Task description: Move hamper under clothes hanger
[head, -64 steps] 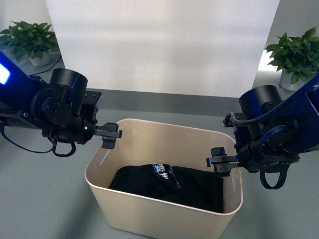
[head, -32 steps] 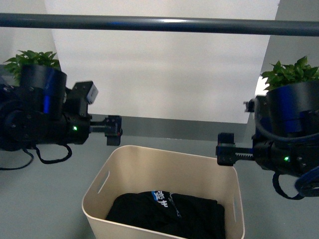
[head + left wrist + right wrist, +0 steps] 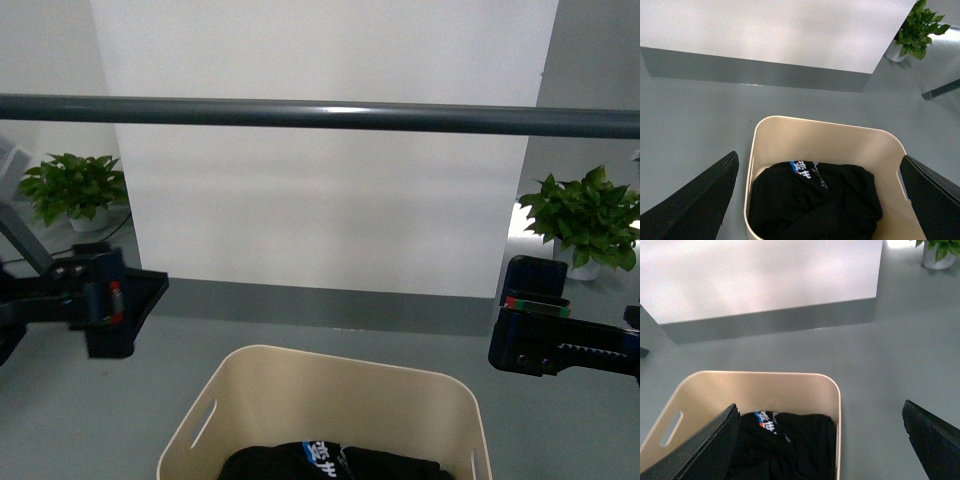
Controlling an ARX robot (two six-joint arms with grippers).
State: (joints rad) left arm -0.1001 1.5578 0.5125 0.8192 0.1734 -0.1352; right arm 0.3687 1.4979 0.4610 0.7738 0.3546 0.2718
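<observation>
The beige hamper point(image 3: 330, 385) stands on the grey floor at the bottom centre, with black clothes point(image 3: 330, 462) inside. It also shows in the left wrist view point(image 3: 830, 137) and the right wrist view point(image 3: 760, 385). The dark grey bar of the clothes hanger point(image 3: 320, 113) runs across the front view, high above the hamper. My left gripper point(image 3: 110, 305) is open and empty, raised left of the hamper. My right gripper point(image 3: 530, 335) is open and empty, raised on the right. Both are well above the rim, touching nothing.
A white wall panel point(image 3: 320, 200) with a grey base strip stands behind the hamper. Potted plants stand at the back left point(image 3: 75, 190) and back right point(image 3: 585, 215). A leg of the rack point(image 3: 942, 90) shows in the left wrist view.
Both grippers have risen and pulled outward from the hamper's short sides. The view has tilted up, so the bar sits lower in frame and the hamper sinks to the bottom edge.
</observation>
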